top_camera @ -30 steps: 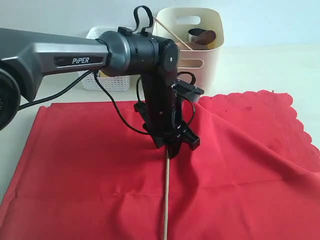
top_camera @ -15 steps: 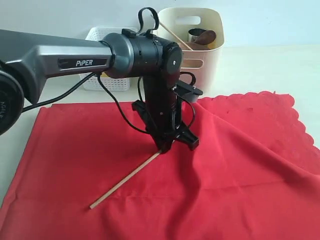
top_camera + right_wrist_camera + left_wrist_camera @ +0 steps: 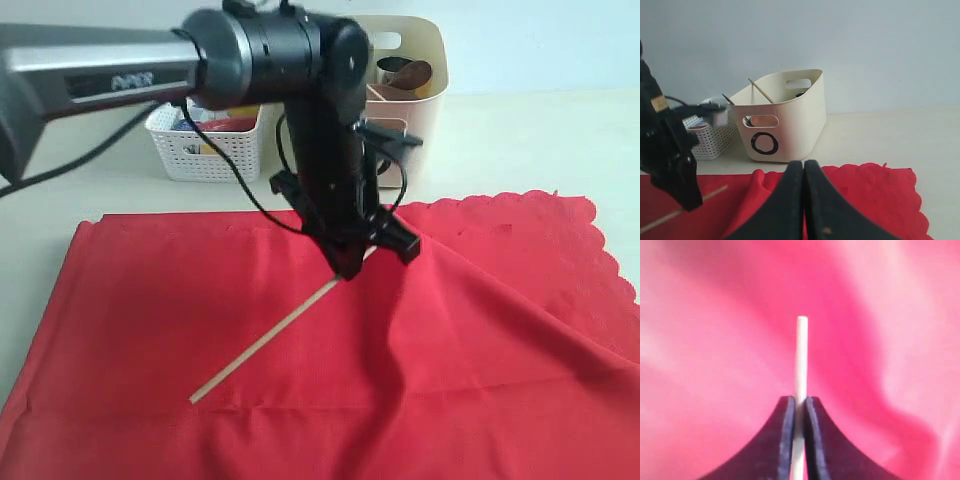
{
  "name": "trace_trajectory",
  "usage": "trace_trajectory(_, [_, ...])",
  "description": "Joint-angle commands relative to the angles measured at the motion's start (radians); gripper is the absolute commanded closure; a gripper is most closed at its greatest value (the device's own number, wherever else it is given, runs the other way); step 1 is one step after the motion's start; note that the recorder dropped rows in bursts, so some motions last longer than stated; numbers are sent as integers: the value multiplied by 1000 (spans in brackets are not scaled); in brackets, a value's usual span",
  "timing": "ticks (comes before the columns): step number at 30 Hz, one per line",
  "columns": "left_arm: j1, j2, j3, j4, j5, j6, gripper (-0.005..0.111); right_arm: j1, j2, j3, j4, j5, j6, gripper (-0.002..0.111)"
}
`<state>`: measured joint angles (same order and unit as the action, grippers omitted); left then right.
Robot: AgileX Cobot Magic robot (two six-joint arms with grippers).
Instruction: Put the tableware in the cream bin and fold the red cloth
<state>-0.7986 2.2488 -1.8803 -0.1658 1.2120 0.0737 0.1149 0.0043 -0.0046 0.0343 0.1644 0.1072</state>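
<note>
My left gripper [image 3: 349,272] is shut on one end of a long wooden chopstick [image 3: 270,337]; the stick slants down to the left over the red cloth [image 3: 150,300], its far tip near the fabric. In the left wrist view the chopstick [image 3: 801,355] runs straight out between the closed fingers [image 3: 785,435]. The cream bin [image 3: 415,90] stands at the back and holds a second chopstick [image 3: 761,90], a dark wooden spoon [image 3: 410,74] and a steel cup [image 3: 390,68]. My right gripper [image 3: 804,165] is shut and empty, high over the cloth [image 3: 875,190], facing the bin [image 3: 785,115].
A white lattice basket [image 3: 205,148] with food items sits left of the bin. The cloth lies rumpled, with folds running across its right half [image 3: 500,300] and a scalloped edge at the right. Pale table [image 3: 530,140] shows beyond the cloth.
The left arm has lifted the chopstick. The stick swung from pointing at the front edge to slanting left, then rose with the gripper.
</note>
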Motion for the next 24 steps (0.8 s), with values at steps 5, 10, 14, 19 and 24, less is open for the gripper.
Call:
trace_trajectory(5, [61,-172,-114,23,-191,25,107,1,-4,5,-6,-9,-2,108])
trace_trajectory(10, [138,-239,-122,-49,-609,1,107,1,-4,5,-6,-9,-2,108])
trace_trajectory(14, [199,-219,-111,-232,-918,2,107,1,-4,5,-6,-9,-2,108])
trace_trajectory(19, [213,-139,-103,-317,-1071,-3,107,1,-4,5,-6,-9,-2,108])
trace_trajectory(24, [218,-100,-100,-317,-1125,-3,107,1,-4,5,-6,-9,-2,108])
